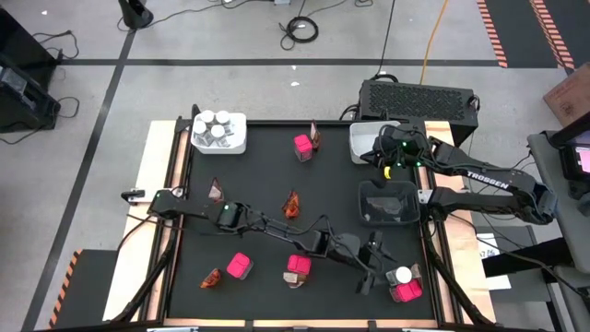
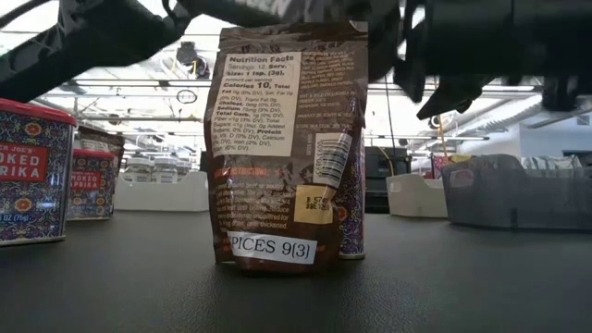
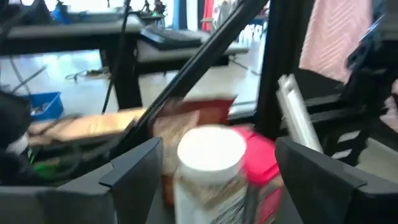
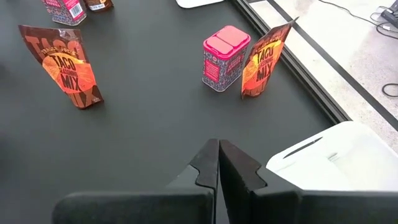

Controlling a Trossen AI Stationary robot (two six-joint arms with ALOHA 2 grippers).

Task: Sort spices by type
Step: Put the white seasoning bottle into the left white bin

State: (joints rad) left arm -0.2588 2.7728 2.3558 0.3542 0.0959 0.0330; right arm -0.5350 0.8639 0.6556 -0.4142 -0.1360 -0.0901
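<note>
Left claw (image 1: 381,268): spread wide, low over the near right part of the black table (image 1: 258,175). A white-capped jar (image 3: 210,163) stands between its fingers (image 3: 134,168), untouched on either side; a pink box (image 3: 264,163) sits just behind the jar.

Right claw (image 4: 218,163): pressed together, empty, hovering by the white bin (image 4: 339,152). Ahead of it, another pink box (image 4: 225,58) stands beside a taco-mix sachet (image 4: 264,59); a second sachet (image 4: 65,64) stands well apart.
</note>
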